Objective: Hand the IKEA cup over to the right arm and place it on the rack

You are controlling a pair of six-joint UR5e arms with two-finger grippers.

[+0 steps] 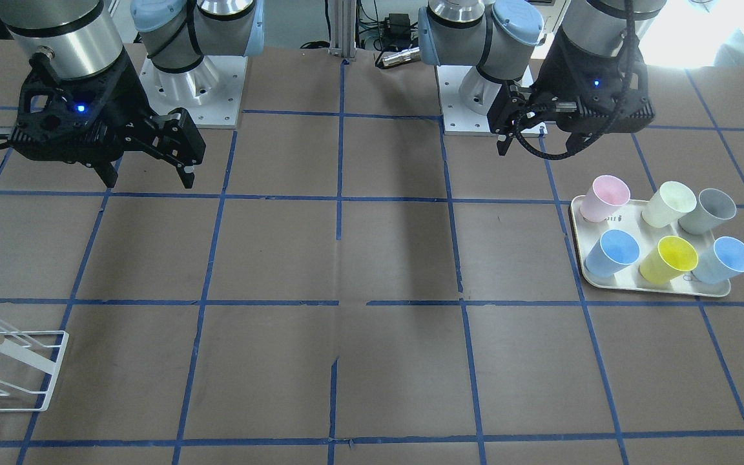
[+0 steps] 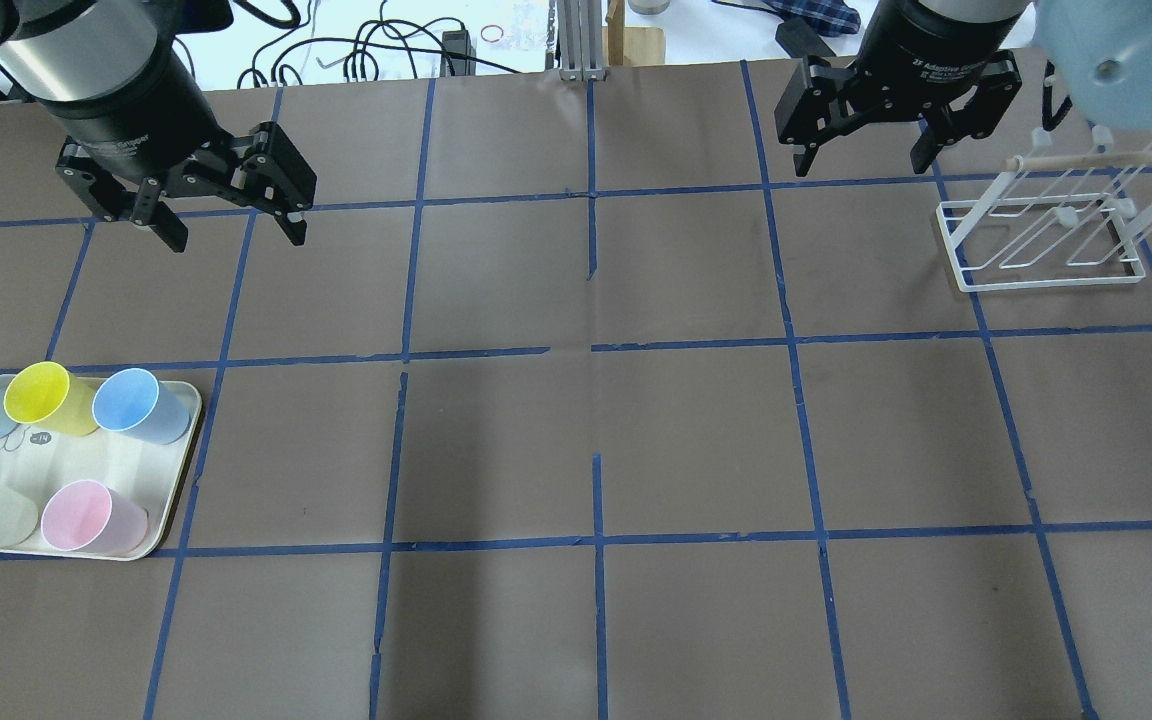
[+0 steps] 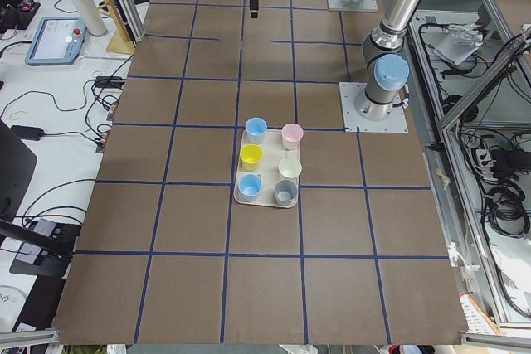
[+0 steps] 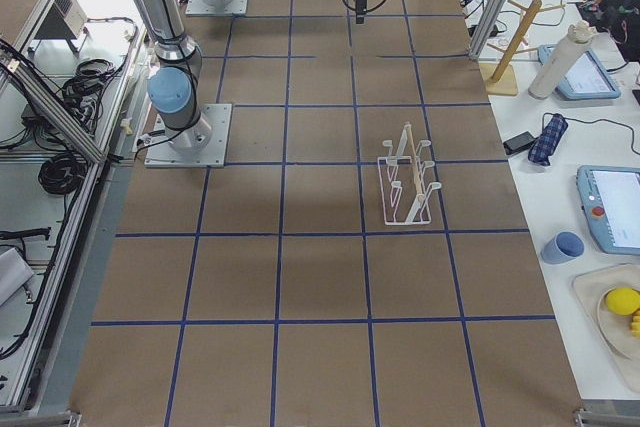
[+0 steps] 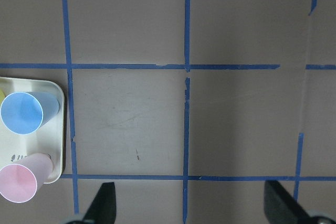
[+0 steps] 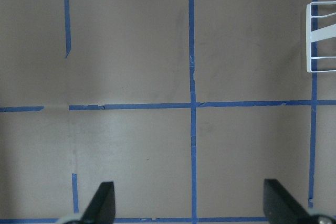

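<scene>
The IKEA cup (image 1: pixel 708 210), a small pale grey tapered plastic tumbler with no handle, stands upright, mouth up, on the cream tray (image 1: pixel 643 284), a flat rounded plastic one lying in the left part of the table. The cup holds the tray's corner toward the robot's edge and the table's left end. A cream plastic cup (image 1: pixel 669 203) is just beside it on the right, and a light-blue plastic cup (image 1: pixel 726 259) is just beside it on the operators' side. It falls outside both the overhead view and the left wrist view.

The left gripper (image 2: pixel 236 235), a black two-finger claw on a silver-grey arm, hangs above bare brown table with its jaws spread wide and nothing between them. Its wrist view catches only one end of the tray. The right gripper (image 2: pixel 863 162), a like black claw, also hangs spread and empty over the right part of the table. It is near the rack (image 2: pixel 1041 240), a white wire frame with slanted pegs and a light wooden dowel, which stands toward the right end and the operators' edge.

The cup lies below the left gripper and off toward the left end, across the tray from it. The right gripper is far farther away, so the pick looks like the left arm's job. The cup's long axis is vertical. Its open sides face the left end and the robot's edge, and these seem the freer ways in.
</scene>
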